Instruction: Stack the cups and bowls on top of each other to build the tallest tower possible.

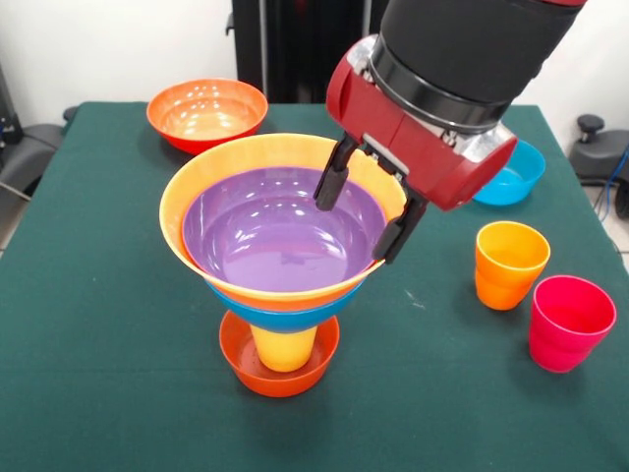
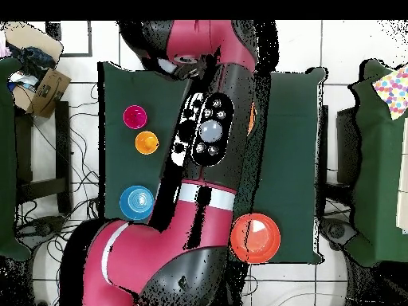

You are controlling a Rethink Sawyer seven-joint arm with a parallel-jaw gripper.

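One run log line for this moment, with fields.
hand: open, straddling purple bowl rim | tower: standing | loose: orange cup, pinkish red cup

a: colours on the tower (image 1: 280,285)?
b: purple bowl (image 1: 280,231) inside a light orange bowl (image 1: 187,197), a blue bowl's (image 1: 280,317) edge below, then a yellow cup (image 1: 283,350) in a small red-orange bowl (image 1: 280,379).
a: and loose pieces?
b: a red-orange bowl (image 1: 206,113) (paler orange inside), a teal-blue bowl (image 1: 511,177), an orange cup (image 1: 509,264), a pinkish red cup (image 1: 570,323).
a: the rest?
b: dark green table (image 1: 98,344); red and black arm (image 1: 442,88) with a black-fingered gripper (image 1: 366,211).
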